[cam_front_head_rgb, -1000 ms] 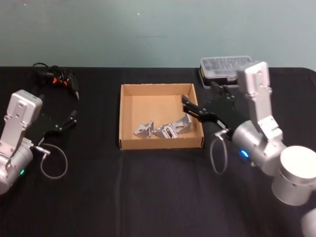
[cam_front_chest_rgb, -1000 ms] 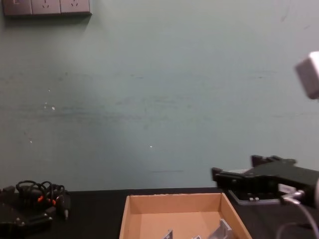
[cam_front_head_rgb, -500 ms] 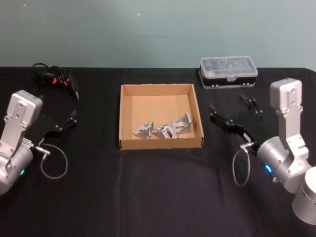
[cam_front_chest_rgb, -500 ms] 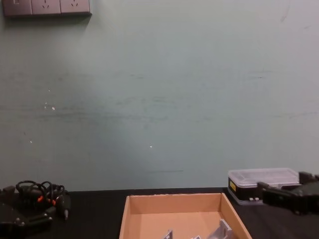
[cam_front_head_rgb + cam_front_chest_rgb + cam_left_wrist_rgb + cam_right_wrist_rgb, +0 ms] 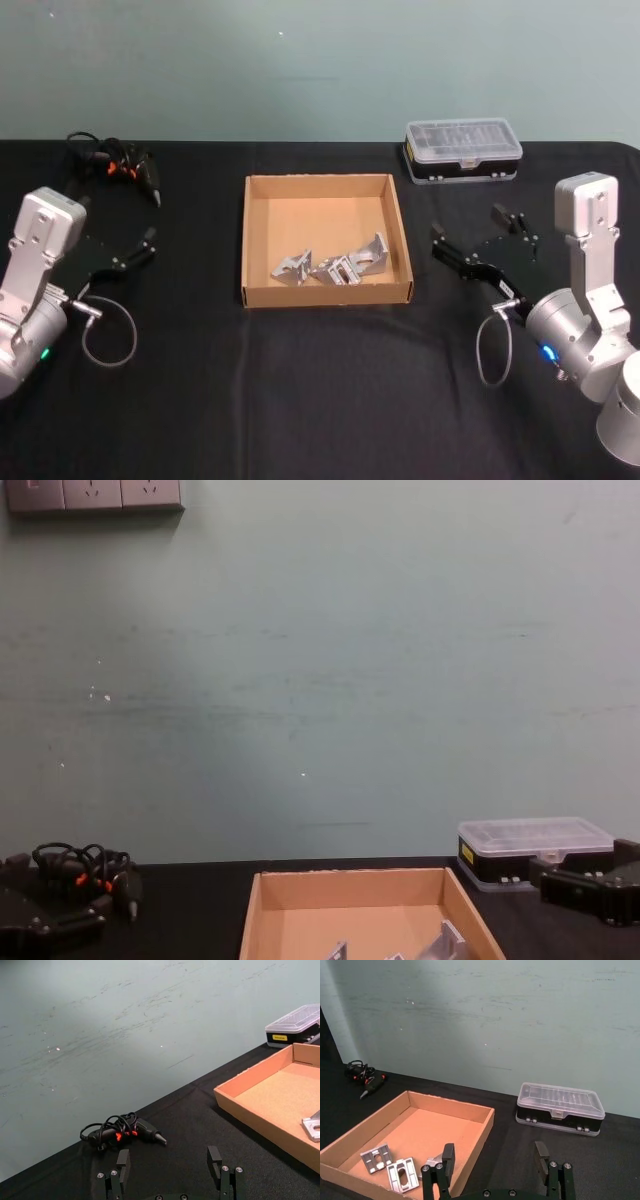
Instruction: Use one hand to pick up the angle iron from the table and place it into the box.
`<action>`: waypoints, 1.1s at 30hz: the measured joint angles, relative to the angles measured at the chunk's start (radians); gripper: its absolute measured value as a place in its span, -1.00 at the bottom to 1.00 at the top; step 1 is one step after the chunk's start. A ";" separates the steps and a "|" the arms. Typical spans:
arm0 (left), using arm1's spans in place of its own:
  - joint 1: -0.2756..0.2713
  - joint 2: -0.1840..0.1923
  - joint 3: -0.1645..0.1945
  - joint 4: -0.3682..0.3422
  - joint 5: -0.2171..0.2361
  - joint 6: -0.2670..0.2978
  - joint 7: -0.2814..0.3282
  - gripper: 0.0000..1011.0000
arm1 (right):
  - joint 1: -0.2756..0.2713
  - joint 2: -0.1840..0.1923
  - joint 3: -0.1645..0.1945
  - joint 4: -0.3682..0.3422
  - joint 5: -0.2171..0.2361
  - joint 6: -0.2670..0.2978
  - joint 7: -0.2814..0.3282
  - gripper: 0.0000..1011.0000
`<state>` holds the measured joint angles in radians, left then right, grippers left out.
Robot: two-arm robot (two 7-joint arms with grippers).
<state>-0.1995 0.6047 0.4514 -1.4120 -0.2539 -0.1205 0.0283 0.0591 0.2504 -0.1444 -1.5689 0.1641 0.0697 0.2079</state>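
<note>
Head view: three silver angle irons (image 5: 332, 263) lie in the shallow tan cardboard box (image 5: 324, 293) on the flat black table (image 5: 300, 400). Right black gripper (image 5: 478, 238) hangs empty, fingers spread, right of it. Left black gripper (image 5: 146, 240), also spread, sits far left.

Clear-lidded plastic case (image 5: 461, 149) sits far right; black tool with coiled cable (image 5: 112, 163) (orange markings) lies far left.

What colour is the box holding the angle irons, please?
Tan cardboard brown; the box shows best in the head view.
</note>
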 joint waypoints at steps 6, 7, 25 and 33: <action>0.000 0.000 0.000 0.000 0.000 0.000 0.000 1.00 | 0.001 0.000 -0.001 -0.002 -0.001 0.001 0.000 0.99; 0.000 0.000 0.000 0.000 0.000 0.000 0.000 1.00 | 0.001 0.000 -0.001 -0.002 -0.001 0.001 0.000 0.99; 0.000 0.000 0.000 0.000 0.000 0.000 0.000 1.00 | 0.003 0.000 -0.003 -0.004 -0.003 0.003 0.000 0.99; 0.000 0.000 0.000 0.000 0.000 0.000 0.000 1.00 | 0.003 0.000 -0.003 -0.004 -0.003 0.003 0.001 0.99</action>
<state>-0.1995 0.6047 0.4514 -1.4120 -0.2539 -0.1205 0.0283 0.0620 0.2502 -0.1471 -1.5725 0.1611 0.0725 0.2087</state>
